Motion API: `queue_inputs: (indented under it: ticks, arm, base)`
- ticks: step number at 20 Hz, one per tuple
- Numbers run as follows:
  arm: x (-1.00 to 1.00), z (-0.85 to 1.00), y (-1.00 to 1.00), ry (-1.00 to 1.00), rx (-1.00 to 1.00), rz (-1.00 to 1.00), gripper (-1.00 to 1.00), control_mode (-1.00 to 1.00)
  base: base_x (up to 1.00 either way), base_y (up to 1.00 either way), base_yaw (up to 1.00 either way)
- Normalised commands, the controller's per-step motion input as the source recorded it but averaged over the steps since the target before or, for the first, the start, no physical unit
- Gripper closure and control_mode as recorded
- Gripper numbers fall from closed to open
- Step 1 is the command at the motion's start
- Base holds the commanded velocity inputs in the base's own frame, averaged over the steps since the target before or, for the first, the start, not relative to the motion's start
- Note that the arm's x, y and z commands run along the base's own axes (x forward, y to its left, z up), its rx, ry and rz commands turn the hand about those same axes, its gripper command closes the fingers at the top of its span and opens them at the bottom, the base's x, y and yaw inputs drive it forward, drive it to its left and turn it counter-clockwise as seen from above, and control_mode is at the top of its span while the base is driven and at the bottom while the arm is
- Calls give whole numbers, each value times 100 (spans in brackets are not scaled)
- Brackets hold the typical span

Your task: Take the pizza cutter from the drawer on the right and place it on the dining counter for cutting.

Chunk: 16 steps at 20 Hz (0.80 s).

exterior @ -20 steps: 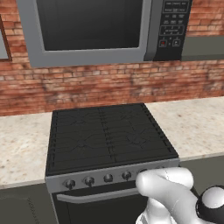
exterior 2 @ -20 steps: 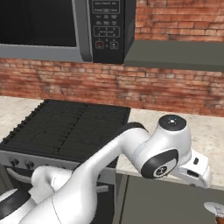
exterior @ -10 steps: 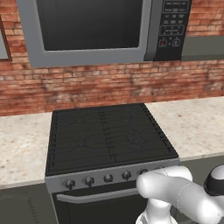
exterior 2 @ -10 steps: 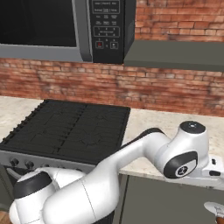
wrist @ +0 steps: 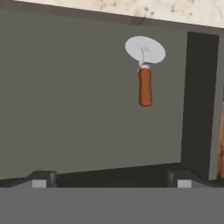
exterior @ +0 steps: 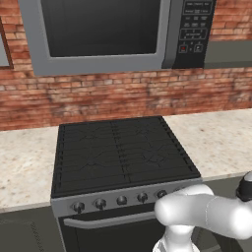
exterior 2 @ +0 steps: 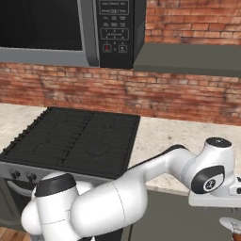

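Note:
The pizza cutter (wrist: 145, 72) lies flat on the grey floor of the open drawer (wrist: 65, 96). Its round silver blade points toward the stone top and its reddish-brown handle points toward me. My gripper (wrist: 109, 179) hangs open above the drawer, short of the cutter and to its left, with nothing between its fingertips (wrist: 41, 179). In the right base view the arm's wrist (exterior 2: 209, 172) reaches out over the drawer (exterior 2: 179, 216). The cutter's blade (exterior 2: 230, 225) peeks in at the bottom right corner, below the hand. The dining counter is out of view.
A black stove (exterior: 118, 152) with knobs and a silver bar handle sits left of the drawer, flanked by beige speckled stone tops (exterior 2: 160, 141). A microwave (exterior: 108, 29) hangs above it on the brick wall. The drawer's dark side wall (wrist: 199, 100) stands right of the cutter.
The arm has stretched further right and slightly down, carrying the hand out over the open drawer. The gripper stays open. The cutter has not moved.

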Motion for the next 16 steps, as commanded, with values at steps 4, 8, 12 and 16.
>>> queue_inputs:
  ticks: [4, 8, 12, 16]
  arm:
    - [0, -34, -4, 0, 11, 0, -100, -100]
    - [3, -38, -14, 0, 10, 0, -100, -100]
    - [6, -29, -17, 0, 4, 0, -100, -100]
    - [1, -12, -4, 0, 1, 0, -100, -100]
  base:
    - [0, 0, 0]
    - [0, 0, 0]
    - [0, 0, 0]
    - [0, 0, 0]
